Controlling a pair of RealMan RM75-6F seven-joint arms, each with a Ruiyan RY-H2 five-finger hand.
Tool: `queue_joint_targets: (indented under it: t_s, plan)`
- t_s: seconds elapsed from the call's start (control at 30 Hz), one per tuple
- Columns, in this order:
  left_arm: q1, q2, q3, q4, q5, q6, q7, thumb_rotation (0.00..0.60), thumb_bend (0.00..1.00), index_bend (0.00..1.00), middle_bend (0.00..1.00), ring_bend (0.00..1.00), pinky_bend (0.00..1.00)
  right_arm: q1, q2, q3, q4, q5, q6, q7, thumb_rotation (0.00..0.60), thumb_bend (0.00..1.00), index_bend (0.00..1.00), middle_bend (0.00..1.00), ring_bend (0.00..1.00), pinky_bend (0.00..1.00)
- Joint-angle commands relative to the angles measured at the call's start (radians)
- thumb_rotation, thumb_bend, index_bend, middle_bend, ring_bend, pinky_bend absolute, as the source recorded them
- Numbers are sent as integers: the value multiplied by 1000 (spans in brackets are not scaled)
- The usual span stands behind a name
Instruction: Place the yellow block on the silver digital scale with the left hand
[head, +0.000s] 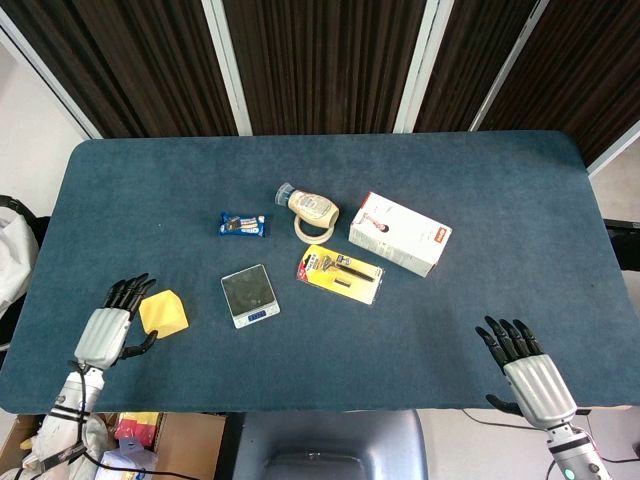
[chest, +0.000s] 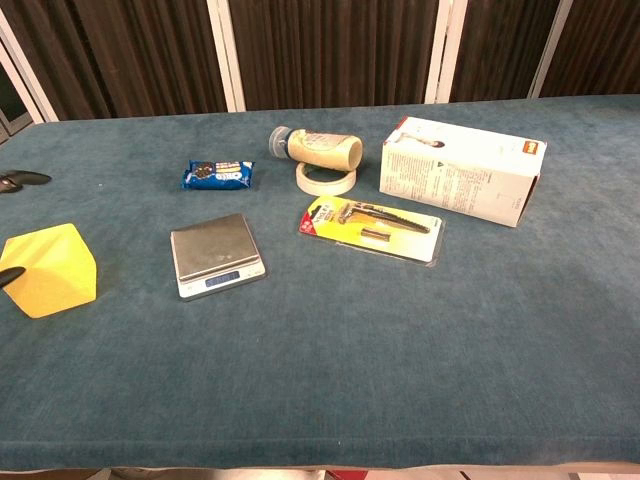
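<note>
Both hands hold nothing: the left hand (head: 108, 327), fingers spread, sits just beside the yellow block (head: 163, 312) near the table's (head: 480, 200) front-left corner; the right hand (head: 522, 362) lies spread by the front edge. Reaching is under way, I judge. Next comes closing around the block and carrying it right to the scale (head: 249, 295).

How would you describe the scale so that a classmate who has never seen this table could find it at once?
Start at the blue table and find the white box near its middle. Go left past the yellow razor pack to the flat square scale. It alone has a silver plate and a small blue display; the yellow block further left is plain.
</note>
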Motion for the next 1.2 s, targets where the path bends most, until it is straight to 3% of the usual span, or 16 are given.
queue_joint_targets:
  t_s: [0.03, 0.2, 0.27, 0.3, 0.37, 0.57, 0.67, 0.8, 0.97, 1.2]
  plan:
    - [-35, -24, 0, 5, -31, -78, 3, 600, 328, 0, 0, 0, 0, 1, 0, 1, 1, 3, -3, 0, 600, 138, 0, 0, 0, 0]
    - [-57, -20, 2, -15, -79, -167, 39, 600, 326, 0, 0, 0, 7, 2, -1, 2, 1, 9, -8, -1, 600, 137, 0, 0, 0, 0]
    - [-64, -22, -10, -13, -107, -184, 61, 600, 320, 0, 17, 62, 91, 4, -1, 1, 1, 9, -11, -3, 600, 137, 0, 0, 0, 0]
    - [-64, -27, -17, -12, -114, -180, 69, 600, 318, 18, 71, 147, 171, 4, -2, 1, 0, 8, -13, -4, 600, 137, 0, 0, 0, 0]
    - [-62, -41, -32, -2, -121, -162, 69, 600, 334, 204, 343, 450, 392, 5, -2, 0, 1, 9, -15, -5, 600, 137, 0, 0, 0, 0]
    - [-60, -63, -42, 32, -107, -140, 27, 600, 462, 657, 833, 913, 663, 6, -2, -1, -1, 10, -18, -6, 600, 137, 0, 0, 0, 0]
    - [-56, -102, -82, 63, -76, -51, -46, 600, 489, 690, 864, 947, 723, 6, 0, -1, -3, 13, -19, -4, 600, 137, 0, 0, 0, 0]
    - [-81, -114, -116, 39, -50, -21, -68, 600, 493, 703, 873, 956, 738, 9, -1, 1, -4, 19, -26, -4, 600, 138, 0, 0, 0, 0]
    - [-141, -126, -173, -41, -42, -17, -4, 600, 492, 702, 869, 956, 738, 8, 3, 2, -5, 22, -22, 3, 600, 137, 0, 0, 0, 0]
    - [-230, -182, -206, -93, -86, -98, 147, 600, 492, 699, 865, 956, 738, 9, 5, 7, -3, 31, -23, 7, 600, 137, 0, 0, 0, 0]
